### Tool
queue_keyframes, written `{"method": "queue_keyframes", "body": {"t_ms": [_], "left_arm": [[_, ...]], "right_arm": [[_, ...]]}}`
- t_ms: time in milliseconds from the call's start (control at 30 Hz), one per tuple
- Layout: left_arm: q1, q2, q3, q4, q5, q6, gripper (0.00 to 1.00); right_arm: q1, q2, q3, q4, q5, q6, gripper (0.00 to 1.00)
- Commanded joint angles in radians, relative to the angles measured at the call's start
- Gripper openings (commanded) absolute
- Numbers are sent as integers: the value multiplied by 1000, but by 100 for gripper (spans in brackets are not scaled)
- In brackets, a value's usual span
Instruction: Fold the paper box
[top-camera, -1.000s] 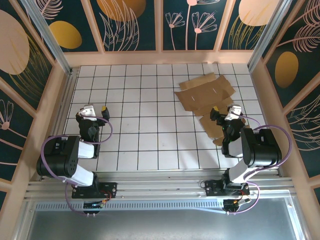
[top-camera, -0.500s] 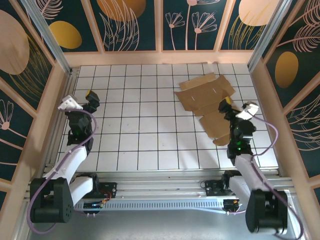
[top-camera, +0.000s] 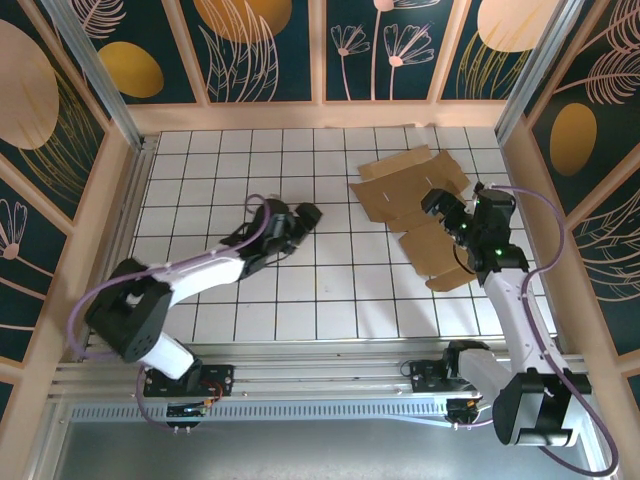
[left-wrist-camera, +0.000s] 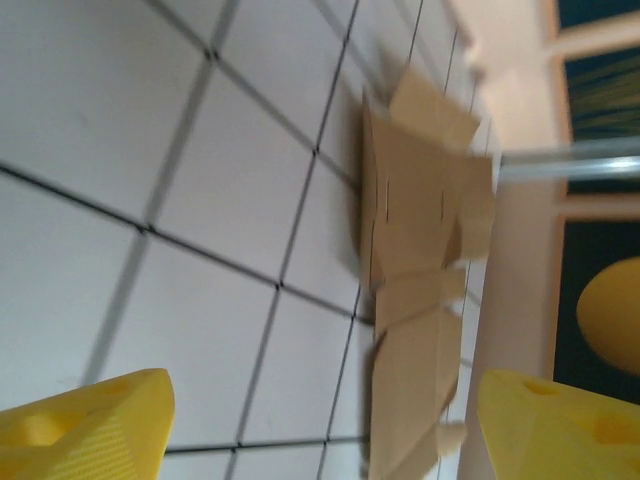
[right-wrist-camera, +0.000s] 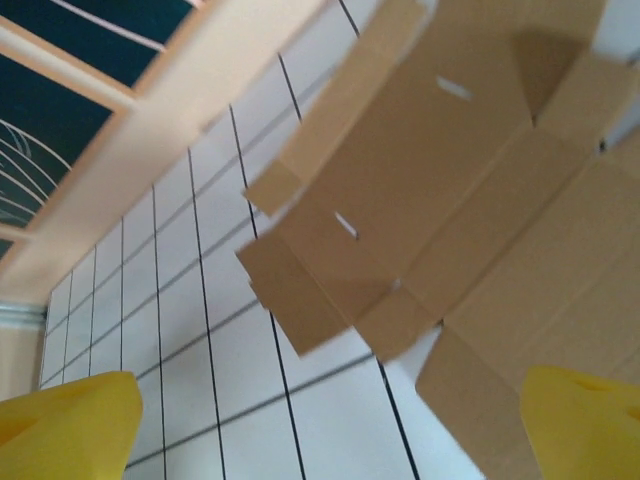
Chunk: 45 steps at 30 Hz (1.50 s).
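Observation:
The paper box is a flat brown die-cut sheet with flaps and slits, lying on the white tiled table at the back right. My left gripper reaches low across the table's middle, pointing right at the sheet, about two tiles short of it. In the left wrist view the paper box lies ahead beyond my open left gripper, with bare tiles between the yellow fingertips. My right gripper hovers over the sheet's near right part, open. The right wrist view has the paper box just above my open right gripper.
Wooden frame walls close the table at the back and along the right, close beside the sheet. White tiles stretch to the left of the cardboard.
My left arm has swung from the table's left edge to its middle, stretching toward the sheet, its jaws a little narrower. My right arm has risen over the cardboard.

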Motion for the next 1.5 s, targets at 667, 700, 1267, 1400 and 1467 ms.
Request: {"method": "queue_keyframes", "body": {"t_ms": [667, 700, 1267, 1400, 1467], "left_arm": [[-53, 880, 1050, -316, 31, 88, 42], [-50, 877, 1050, -307, 30, 102, 35], [209, 567, 766, -262, 322, 1007, 0], [238, 485, 642, -237, 309, 1204, 0], [247, 461, 588, -191, 310, 1250, 0]], "right_arm": [[6, -135, 46, -147, -1, 14, 99], [7, -138, 49, -154, 3, 12, 99], [58, 56, 179, -77, -90, -156, 99], [62, 211, 217, 21, -85, -274, 99], [61, 324, 265, 53, -48, -342, 99]]}}
